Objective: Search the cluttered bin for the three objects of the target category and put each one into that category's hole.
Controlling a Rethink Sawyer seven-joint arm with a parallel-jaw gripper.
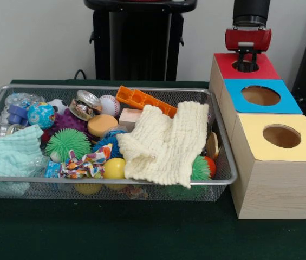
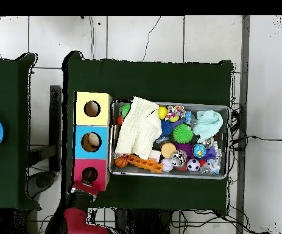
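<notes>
No small soft animal toy can be made out in either view. A cream waffle-weave cloth (image 1: 166, 142) covers much of the silver wire-mesh bin (image 1: 226, 179), which sits mid-tabletop. The red and black arm's gripper (image 1: 245, 62) hangs tilted, its fingertips in the round hole (image 1: 245, 66) of the red-panelled pale wooden box (image 2: 89, 174) at the tabletop's robot-side edge. Whether its fingers are spread or closed cannot be determined.

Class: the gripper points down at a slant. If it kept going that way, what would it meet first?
The gripper's fingertips are already in the red box's hole, so it would likely go deeper inside rather than strike the red box top. What lies inside is hidden, and depth is unclear.
</notes>
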